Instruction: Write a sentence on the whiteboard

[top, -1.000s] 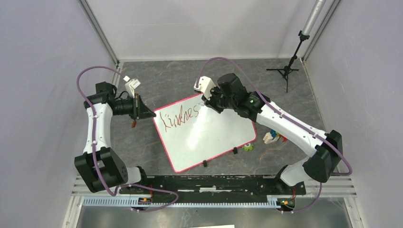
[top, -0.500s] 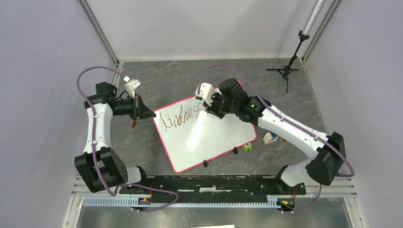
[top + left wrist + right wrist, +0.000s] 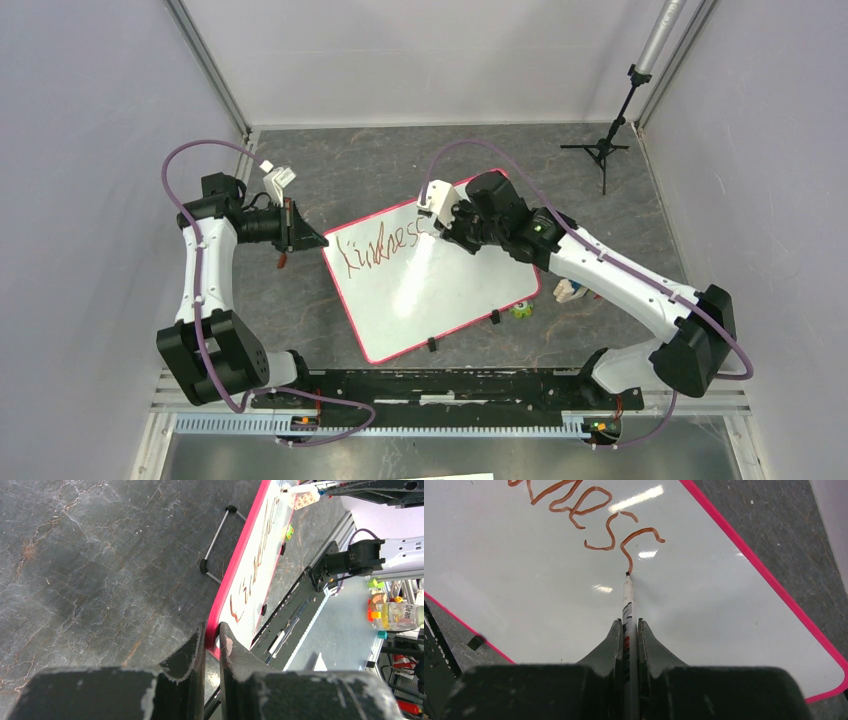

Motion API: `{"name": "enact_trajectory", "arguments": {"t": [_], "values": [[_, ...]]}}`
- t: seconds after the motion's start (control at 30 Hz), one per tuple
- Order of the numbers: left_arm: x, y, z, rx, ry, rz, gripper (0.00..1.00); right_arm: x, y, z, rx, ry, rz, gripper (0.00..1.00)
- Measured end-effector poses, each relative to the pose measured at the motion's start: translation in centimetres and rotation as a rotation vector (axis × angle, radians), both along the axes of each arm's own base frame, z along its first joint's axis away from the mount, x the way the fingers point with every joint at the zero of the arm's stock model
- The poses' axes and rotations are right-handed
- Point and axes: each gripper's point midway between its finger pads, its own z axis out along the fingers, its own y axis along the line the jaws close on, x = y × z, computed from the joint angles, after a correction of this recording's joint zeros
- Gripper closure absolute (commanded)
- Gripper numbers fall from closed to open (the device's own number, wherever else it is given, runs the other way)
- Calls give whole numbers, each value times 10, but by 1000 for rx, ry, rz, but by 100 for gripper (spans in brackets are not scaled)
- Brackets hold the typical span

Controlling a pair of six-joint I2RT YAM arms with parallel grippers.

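Right gripper (image 3: 628, 626), clamped on the marker (image 3: 626, 597), has the sentence (image 3: 591, 517) at seemingly "kindness"; the rest of the whiteboard (image 3: 524, 605) is blank.

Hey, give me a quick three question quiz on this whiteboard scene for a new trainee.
1. True or false: the right hand holds a marker whose tip touches the whiteboard.
2. What does the left hand clamp? A) the whiteboard's pink edge B) a cloth C) nothing
3. How many black clips sit on the whiteboard's near edge in the top view?
Key: 1 true; 2 A; 3 two.
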Motion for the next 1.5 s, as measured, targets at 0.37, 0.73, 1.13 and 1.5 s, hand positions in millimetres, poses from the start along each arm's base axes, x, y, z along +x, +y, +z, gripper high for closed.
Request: {"name": "enact_trajectory", "arguments": {"t": [0.37,0.73,1.13,1.5], "values": [[0,0,0,-1,1,0,83,-17,15,-7,2,39,71,100],[0,0,0,-1,1,0,83,-22,21,11,53,48,115,100],[0,0,0,-1,2,0,83,-17,4,28,94,22,96,100],[0,0,0,-1,1,-1,70,-47,10,-6,60,106,177,100]]}}
